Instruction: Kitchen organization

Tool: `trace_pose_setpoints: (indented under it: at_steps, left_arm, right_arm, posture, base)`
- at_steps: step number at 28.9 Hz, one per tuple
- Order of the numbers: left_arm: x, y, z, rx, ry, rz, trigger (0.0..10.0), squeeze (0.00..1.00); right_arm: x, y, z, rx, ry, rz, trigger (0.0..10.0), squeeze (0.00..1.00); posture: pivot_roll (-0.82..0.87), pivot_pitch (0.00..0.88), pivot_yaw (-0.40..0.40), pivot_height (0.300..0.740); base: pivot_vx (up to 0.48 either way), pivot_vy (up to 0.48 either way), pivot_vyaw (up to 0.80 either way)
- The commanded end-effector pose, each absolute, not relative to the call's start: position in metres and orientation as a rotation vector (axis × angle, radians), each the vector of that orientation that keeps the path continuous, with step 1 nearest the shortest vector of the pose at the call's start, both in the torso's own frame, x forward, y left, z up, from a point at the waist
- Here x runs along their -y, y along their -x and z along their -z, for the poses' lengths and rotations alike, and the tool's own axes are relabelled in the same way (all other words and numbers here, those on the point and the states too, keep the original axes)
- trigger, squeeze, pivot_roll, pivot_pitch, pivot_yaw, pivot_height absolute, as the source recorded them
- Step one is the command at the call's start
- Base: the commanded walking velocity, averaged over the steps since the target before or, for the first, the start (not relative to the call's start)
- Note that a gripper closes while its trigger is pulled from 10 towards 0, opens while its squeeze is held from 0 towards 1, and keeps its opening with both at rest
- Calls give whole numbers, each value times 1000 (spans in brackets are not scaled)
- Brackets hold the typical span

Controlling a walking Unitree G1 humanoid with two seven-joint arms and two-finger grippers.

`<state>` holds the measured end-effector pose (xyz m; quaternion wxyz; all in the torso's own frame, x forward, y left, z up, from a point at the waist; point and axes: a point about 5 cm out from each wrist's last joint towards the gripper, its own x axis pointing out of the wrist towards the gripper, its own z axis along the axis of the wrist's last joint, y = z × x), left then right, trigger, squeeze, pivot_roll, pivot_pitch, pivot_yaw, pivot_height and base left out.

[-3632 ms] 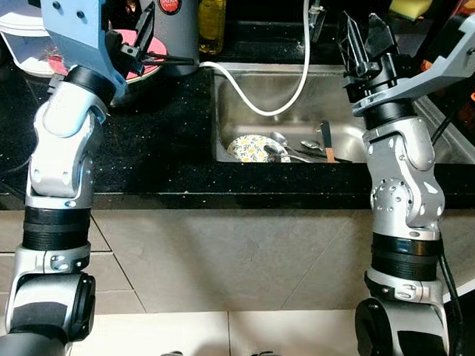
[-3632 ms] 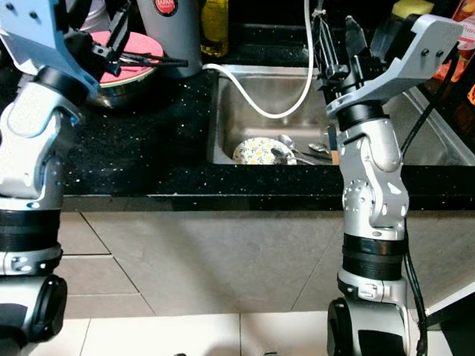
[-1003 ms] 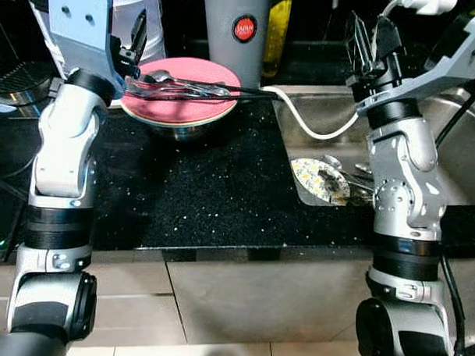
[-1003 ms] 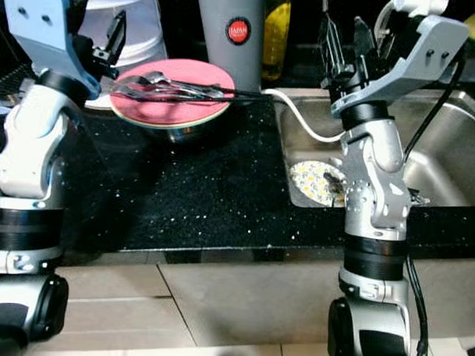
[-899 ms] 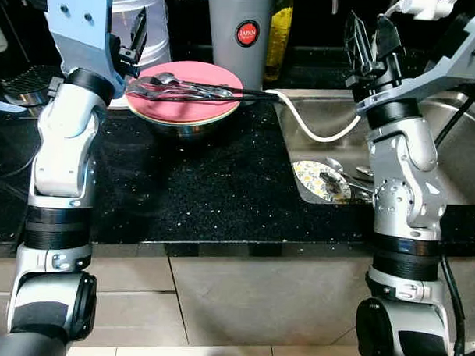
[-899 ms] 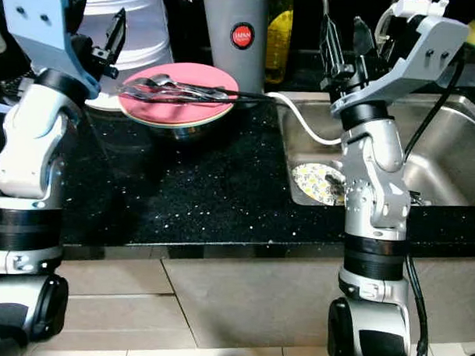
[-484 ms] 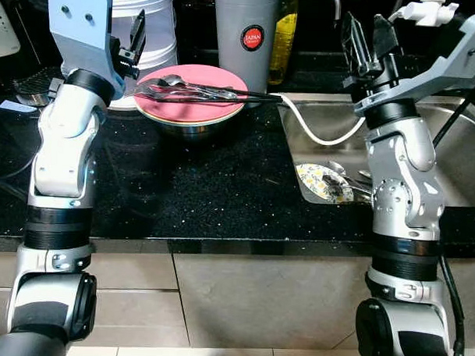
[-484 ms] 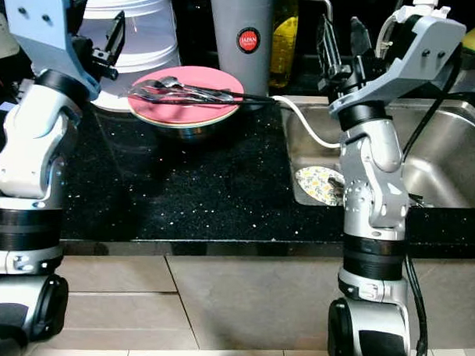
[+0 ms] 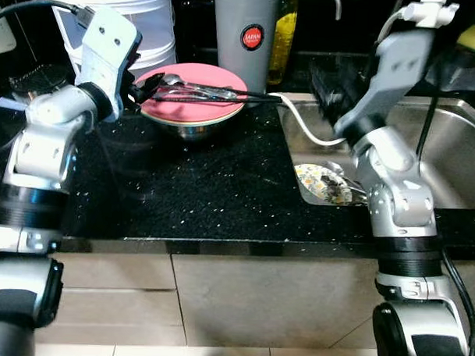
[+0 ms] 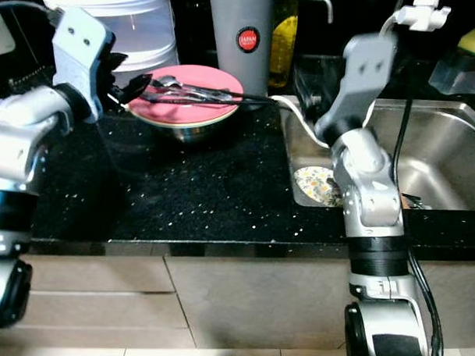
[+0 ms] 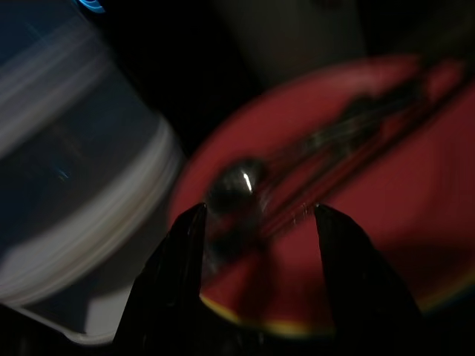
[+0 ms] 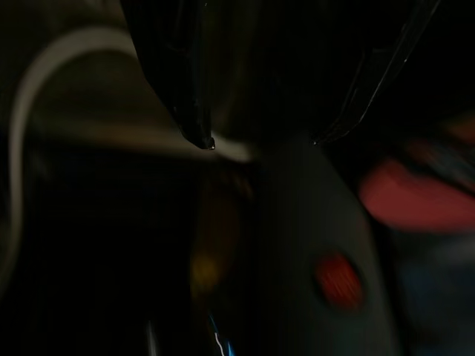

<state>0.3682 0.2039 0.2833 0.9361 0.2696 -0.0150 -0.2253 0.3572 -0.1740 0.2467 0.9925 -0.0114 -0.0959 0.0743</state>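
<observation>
Black table carries a pink plate of cutlery, which the left tool approaches open and empty, likely to grasp it, while the right tool hangs open, empty.

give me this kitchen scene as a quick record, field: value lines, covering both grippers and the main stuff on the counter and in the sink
surface: black speckled counter with a steel sink on the robot's right
left gripper: open, at the left edge of the pink plate
pink plate: sits on a metal bowl, with spoons and chopsticks lying across it
right gripper: open, raised over the counter edge by the sink, blurred in the eye views
behind plate: grey canister, white container
in sink: patterned plate
white hose: curves into the sink
</observation>
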Motion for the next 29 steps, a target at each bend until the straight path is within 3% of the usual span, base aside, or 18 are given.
trace_pose_setpoints:
  at_steps: [1,4,13,23,25,29]
  left_arm:
    - [-192,-379,-282,26,-625,484,10000,0]
    - [-163,-394,-291,58,-649,530,10000,0]
    - [-122,-396,-310,157,-715,656,10000,0]
    - [-125,-406,-296,32,-583,763,10000,0]
    - [-142,-394,-306,54,-704,835,10000,0]
    - [-151,-384,-309,67,-806,866,10000,0]
  right_arm:
    - [172,-357,-247,200,43,-150,10000,0]
    - [167,-353,-243,224,66,-180,10000,0]
    - [178,-341,-259,330,-22,-118,10000,0]
    - [183,-336,-260,347,-28,-85,10000,0]
    - [184,-331,-261,357,-25,-79,10000,0]
    - [186,-330,-260,354,-30,-70,10000,0]
  posture:
    - [97,37,-45,740]
    - [78,42,-35,740]
    - [27,47,15,740]
    - [13,63,33,740]
    - [16,78,42,740]
    - [26,80,38,740]
  base:
    - [0,0,0]
    - [0,0,0]
    - [0,0,0]
    - [0,0,0]
    - [0,0,0]
    - [0,0,0]
